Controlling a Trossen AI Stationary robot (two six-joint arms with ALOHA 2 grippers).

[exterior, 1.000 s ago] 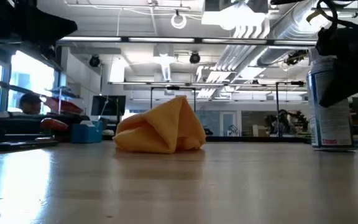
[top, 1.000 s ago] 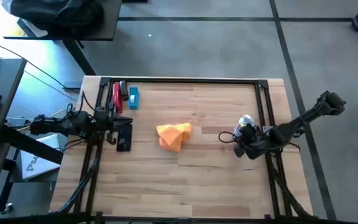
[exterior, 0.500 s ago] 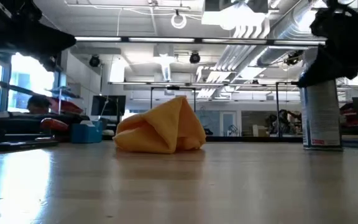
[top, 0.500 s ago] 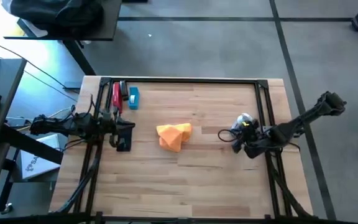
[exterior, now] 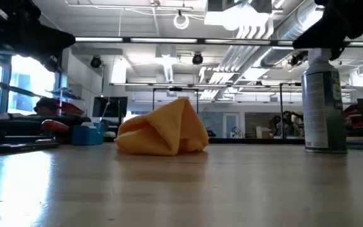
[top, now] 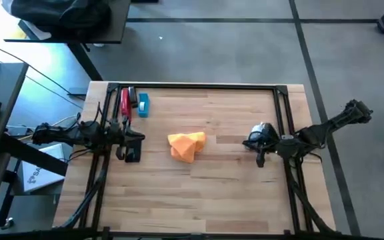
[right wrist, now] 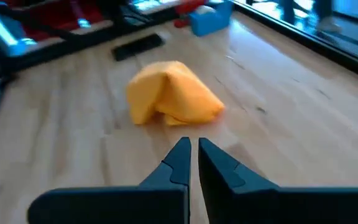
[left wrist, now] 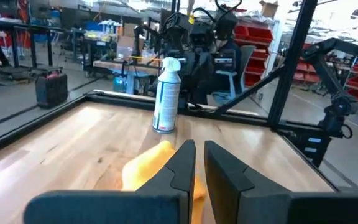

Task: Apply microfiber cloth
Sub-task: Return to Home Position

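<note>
From above, the microfiber cloth (top: 187, 146) is lying bunched at the middle of the worktop (top: 212, 193). It is broad at the far side and narrowing toward the near edge, well apart from the left hand (top: 139, 138) and the right hand (top: 251, 144). At worktop level, it is peaking upward, wider than tall. In each wrist view, the fingers (left wrist: 182, 165) (right wrist: 178, 163) are sitting together, holding nothing and pointing at the cloth.

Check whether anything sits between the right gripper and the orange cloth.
Nothing visible does. In the right wrist view only wooden tabletop lies between the right gripper and the microfiber cloth, which sits crumpled mid-table.
</note>
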